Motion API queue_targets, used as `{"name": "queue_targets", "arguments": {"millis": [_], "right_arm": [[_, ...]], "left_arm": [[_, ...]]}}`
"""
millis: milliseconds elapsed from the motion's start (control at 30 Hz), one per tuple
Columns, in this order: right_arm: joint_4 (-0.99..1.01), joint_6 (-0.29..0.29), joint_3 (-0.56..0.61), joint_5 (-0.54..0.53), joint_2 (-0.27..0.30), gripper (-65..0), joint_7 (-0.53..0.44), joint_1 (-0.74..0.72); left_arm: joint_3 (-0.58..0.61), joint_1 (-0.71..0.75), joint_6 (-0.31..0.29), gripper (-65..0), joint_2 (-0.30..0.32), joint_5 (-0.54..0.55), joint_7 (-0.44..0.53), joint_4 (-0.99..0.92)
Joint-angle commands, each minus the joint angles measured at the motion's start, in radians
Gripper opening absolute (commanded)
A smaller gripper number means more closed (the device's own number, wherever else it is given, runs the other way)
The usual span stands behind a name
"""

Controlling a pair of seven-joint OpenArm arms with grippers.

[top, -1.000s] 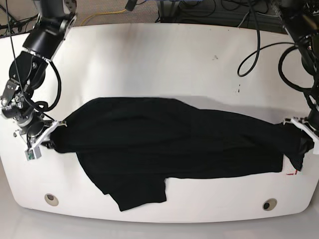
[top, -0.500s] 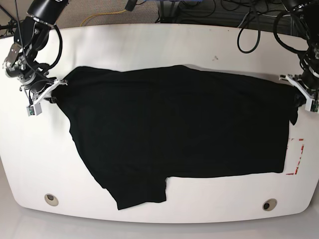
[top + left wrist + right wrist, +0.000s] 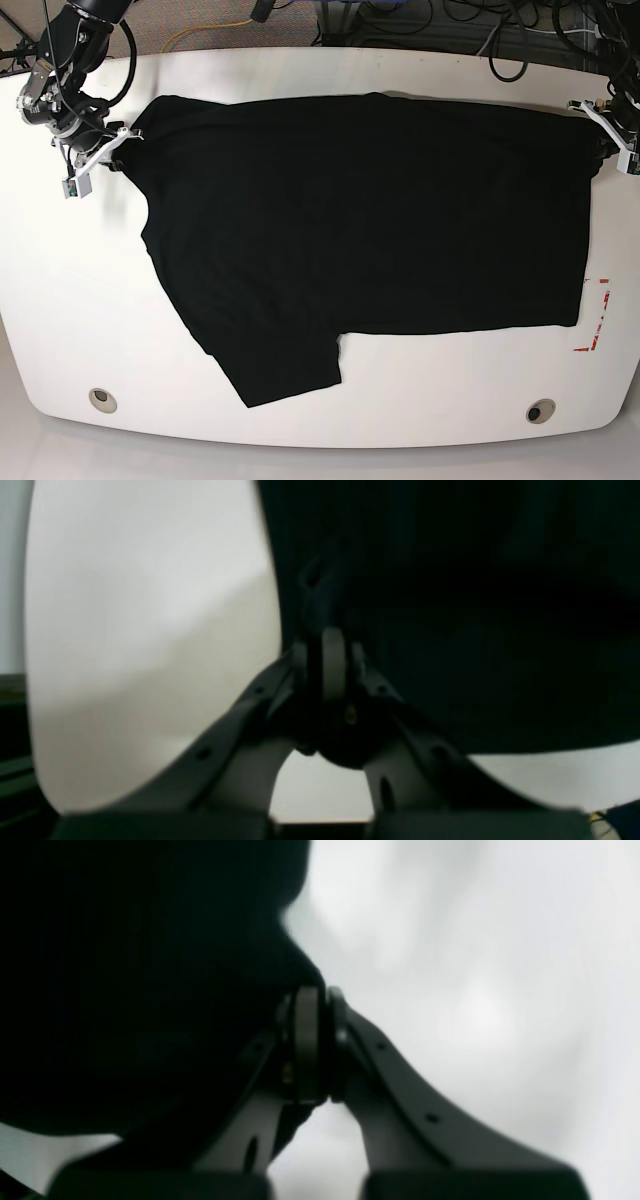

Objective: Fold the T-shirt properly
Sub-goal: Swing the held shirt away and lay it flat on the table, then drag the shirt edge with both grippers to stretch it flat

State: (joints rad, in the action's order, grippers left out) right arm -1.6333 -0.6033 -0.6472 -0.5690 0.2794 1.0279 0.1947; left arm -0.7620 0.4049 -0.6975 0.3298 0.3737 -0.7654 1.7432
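Observation:
The black T-shirt (image 3: pixel 360 215) lies stretched wide across the white table (image 3: pixel 80 300), a sleeve (image 3: pixel 285 365) pointing toward the front edge. At the far right edge of the base view my left gripper (image 3: pixel 598 130) is shut on the shirt's far right corner. In the left wrist view the left gripper (image 3: pixel 327 652) pinches black cloth (image 3: pixel 450 605). My right gripper (image 3: pixel 118 140) at the far left is shut on the shirt's far left corner. The right wrist view shows the right gripper (image 3: pixel 312 1000) clamped on dark fabric (image 3: pixel 140 980).
Red tape marks (image 3: pixel 597 315) sit on the table by the shirt's right edge. Two round holes (image 3: pixel 100 399) (image 3: pixel 540 411) lie near the front edge. Cables (image 3: pixel 500 45) hang behind the table's far edge.
Both grippers have pulled the shirt's upper edge toward the table's far side. The bunched cloth has spread out flat and now covers most of the table.

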Motion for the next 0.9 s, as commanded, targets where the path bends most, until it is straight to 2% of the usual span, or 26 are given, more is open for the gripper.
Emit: {"name": "queue_targets", "arguments": {"millis": [0,100,133,233,300,500,600,700,867], "right_arm": [[-0.014,-0.008,-0.020,-0.015,0.013,-60.4,-0.014,-0.007],[-0.018,-0.011,-0.044,-0.018,0.005,-46.0,-0.014,-0.007],[-0.018,-0.016,-0.059,-0.027,-0.009,-38.4,-0.014,-0.007],[-0.014,-0.057,-0.105,-0.090,-0.025,-25.0,-0.013,-0.002],[-0.014,-0.080,-0.125,-0.147,-0.030,-18.7,-0.013,0.018],[-0.015,-0.079,-0.135,-0.363,-0.027,-18.4,-0.013,0.121],[-0.015,-0.077,-0.135,-0.426,-0.032,-18.4,-0.013,0.176],[-0.014,-0.077,-0.135,-0.454,-0.035,-18.4,-0.013,0.234],[-0.018,-0.077,-0.127,-0.457,-0.085,-18.4,-0.013,0.295]], "left_arm": [[-0.017,0.006,-0.001,-65.0,0.015,-0.031,0.031,0.005],[-0.014,0.006,-0.001,-65.0,0.012,-0.060,0.040,0.011],[-0.014,0.006,-0.001,-65.0,0.012,-0.063,0.040,0.011],[-0.014,0.004,-0.001,-65.0,0.012,-0.064,0.042,0.007],[-0.014,0.004,-0.001,-65.0,0.012,-0.064,0.042,0.007],[-0.012,0.004,-0.001,-65.0,0.012,-0.064,0.042,0.014],[-0.012,0.002,-0.001,-65.0,0.012,-0.064,0.042,0.019],[-0.012,0.002,-0.001,-65.0,0.012,-0.064,0.042,0.016],[-0.012,0.002,-0.001,-65.0,0.012,-0.064,0.042,0.016]]}}
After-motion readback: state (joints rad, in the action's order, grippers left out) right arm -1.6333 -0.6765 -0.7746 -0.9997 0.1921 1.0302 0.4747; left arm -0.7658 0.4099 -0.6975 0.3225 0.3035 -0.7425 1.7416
